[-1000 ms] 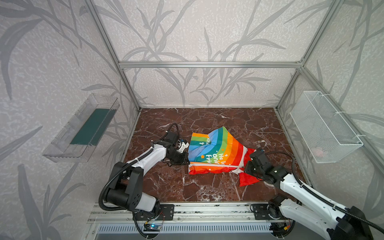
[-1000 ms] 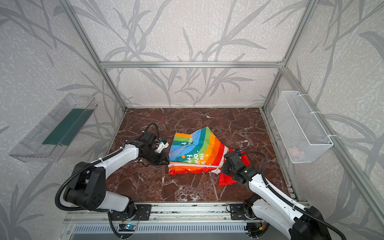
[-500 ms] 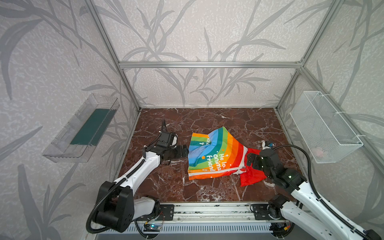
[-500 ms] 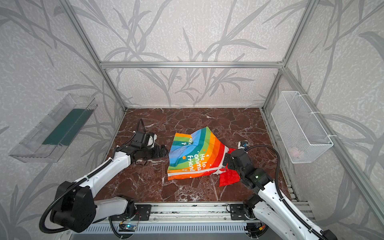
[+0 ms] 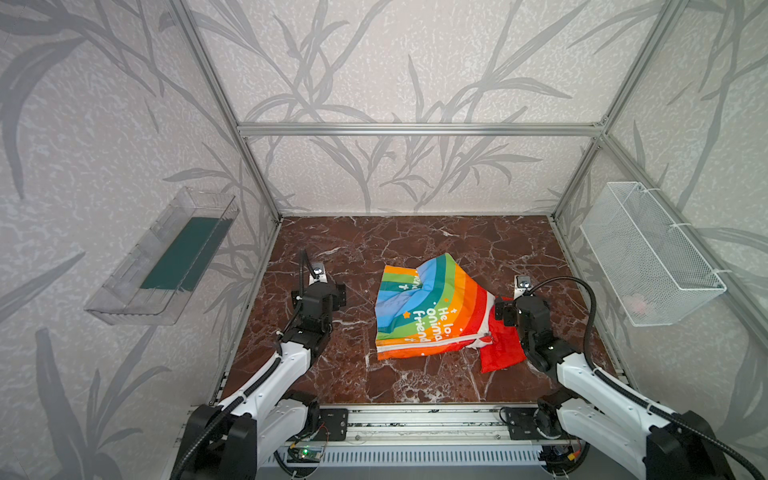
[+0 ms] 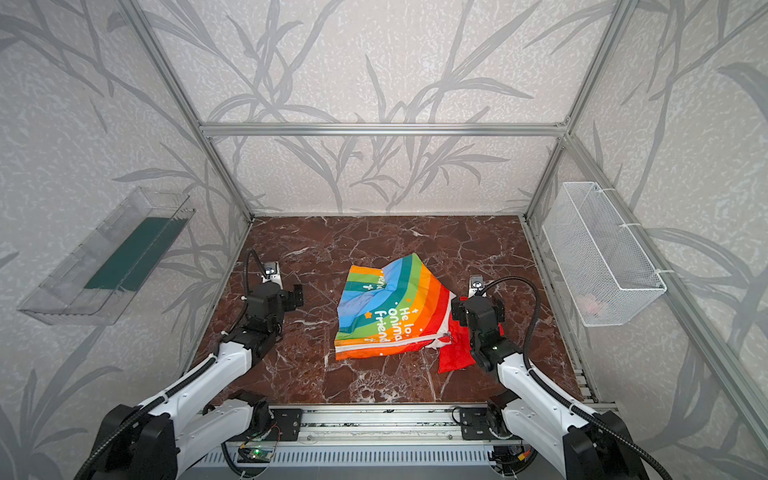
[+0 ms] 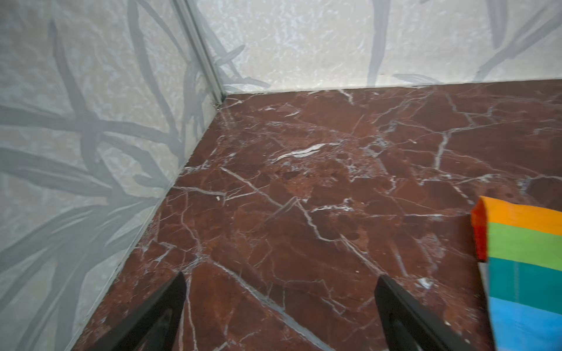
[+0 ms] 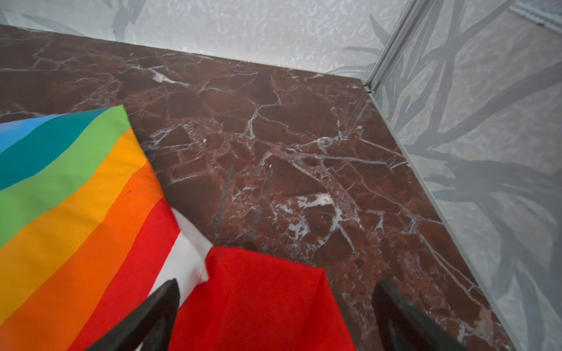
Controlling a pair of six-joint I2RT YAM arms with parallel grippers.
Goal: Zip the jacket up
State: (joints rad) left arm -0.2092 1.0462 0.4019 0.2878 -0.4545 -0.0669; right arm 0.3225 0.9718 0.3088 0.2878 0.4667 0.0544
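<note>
Both arms now stand drawn back from the jacket (image 5: 432,316); left gripper (image 7: 280,299) gapes wide over marble floor (image 7: 304,182), right gripper (image 8: 275,304) wide above the red hood (image 5: 500,353), both empty.

Before me spreads a dark red marble counter (image 5: 353,374) veined in white. On my left wall hangs a clear plastic tray (image 5: 124,307) with a green sheet (image 5: 187,253) in it. On my right hangs a white wire basket (image 5: 648,253) holding something pale pink (image 5: 638,302), too blurred to name. Leaf-patterned walls (image 5: 374,62) stand all round.
</note>
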